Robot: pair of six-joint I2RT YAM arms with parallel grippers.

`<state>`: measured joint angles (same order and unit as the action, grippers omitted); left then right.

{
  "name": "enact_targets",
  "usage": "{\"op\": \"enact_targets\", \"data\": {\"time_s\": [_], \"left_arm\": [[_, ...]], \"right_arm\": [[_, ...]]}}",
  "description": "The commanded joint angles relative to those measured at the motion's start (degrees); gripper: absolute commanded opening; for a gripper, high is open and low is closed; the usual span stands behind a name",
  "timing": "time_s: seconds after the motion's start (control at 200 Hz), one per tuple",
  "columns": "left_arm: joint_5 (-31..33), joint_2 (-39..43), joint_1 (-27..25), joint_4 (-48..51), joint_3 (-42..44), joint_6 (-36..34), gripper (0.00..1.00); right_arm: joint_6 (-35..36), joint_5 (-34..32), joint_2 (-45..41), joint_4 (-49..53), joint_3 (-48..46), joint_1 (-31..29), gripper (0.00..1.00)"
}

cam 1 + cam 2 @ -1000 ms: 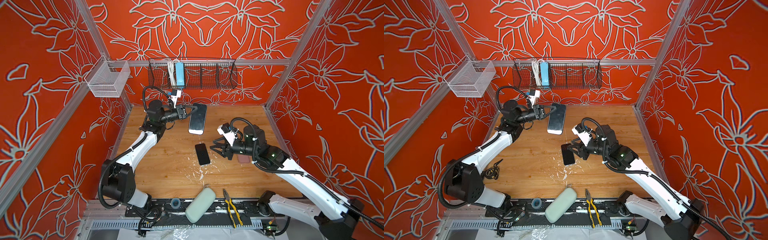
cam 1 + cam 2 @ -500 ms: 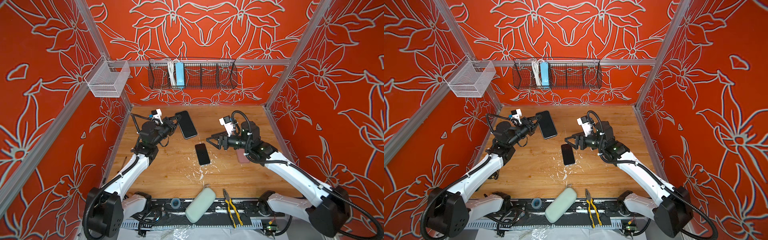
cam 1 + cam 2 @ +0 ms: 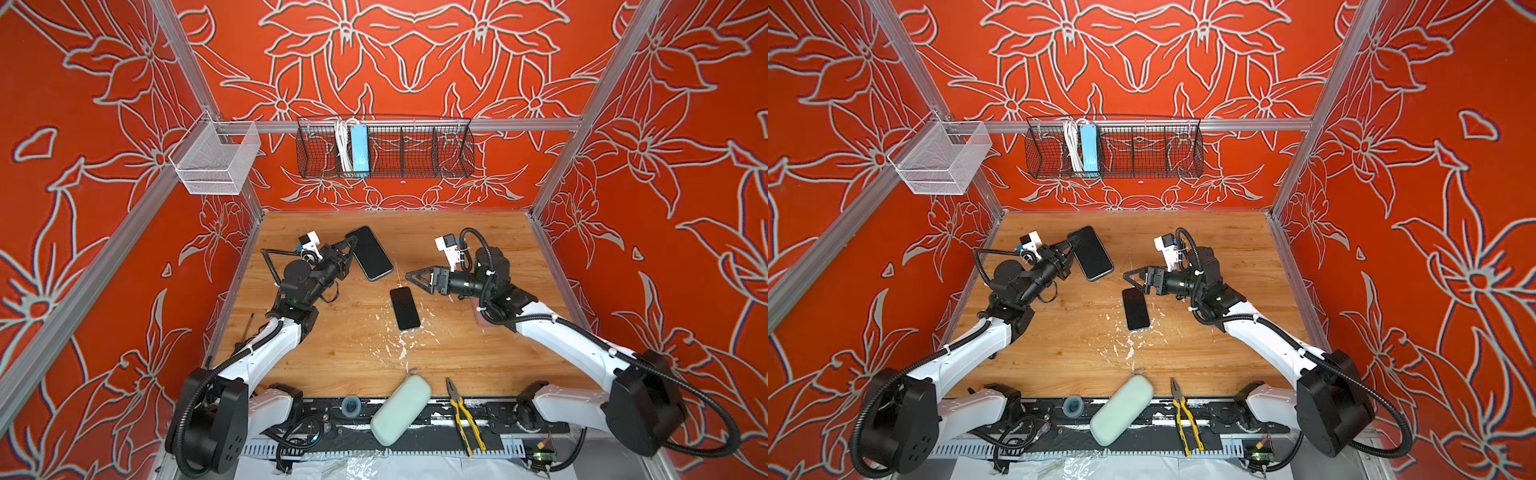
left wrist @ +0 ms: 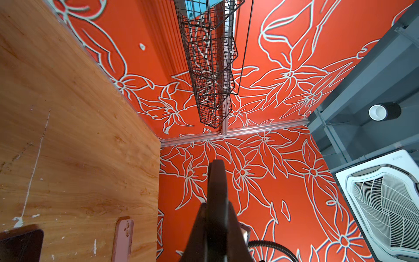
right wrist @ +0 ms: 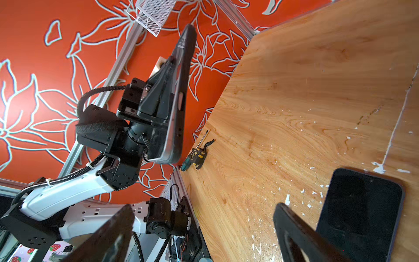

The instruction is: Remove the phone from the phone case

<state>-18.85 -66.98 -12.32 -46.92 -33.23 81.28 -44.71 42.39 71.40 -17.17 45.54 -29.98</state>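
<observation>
We see red floral walls [image 3: 415, 54] behind the black wire basket [image 3: 415, 151], wooden tabletop [image 3: 353, 357] below it, white mesh bin [image 3: 216, 162] left of it.

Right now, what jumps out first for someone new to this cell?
The left gripper holds a black phone raised over the back left of the table. Another phone lies flat mid-table, screen dark, with the right gripper open well above it.
</observation>
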Motion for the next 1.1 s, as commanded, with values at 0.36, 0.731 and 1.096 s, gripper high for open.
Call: {"op": "enact_targets", "data": {"time_s": [0.36, 0.731, 1.096], "left_arm": [[5.14, 6.2, 0.23, -7.38, 6.31, 0.01, 0.0], [8.05, 6.79, -1.45, -9.87, 9.06, 0.11, 0.0], [8.87, 5.28, -3.15, -11.41, 8.53, 0.38, 0.0]], "right_arm": [[-3.92, -3.57, 3.46, -8.04, -1.51, -1.77, 0.98], [-6.07, -11.6, 6.24, -11.93, -0.98, -7.04, 0.97], [-8.07, -15.71, 9.38, -17.66, -1.53, -11.01, 0.97]]}}
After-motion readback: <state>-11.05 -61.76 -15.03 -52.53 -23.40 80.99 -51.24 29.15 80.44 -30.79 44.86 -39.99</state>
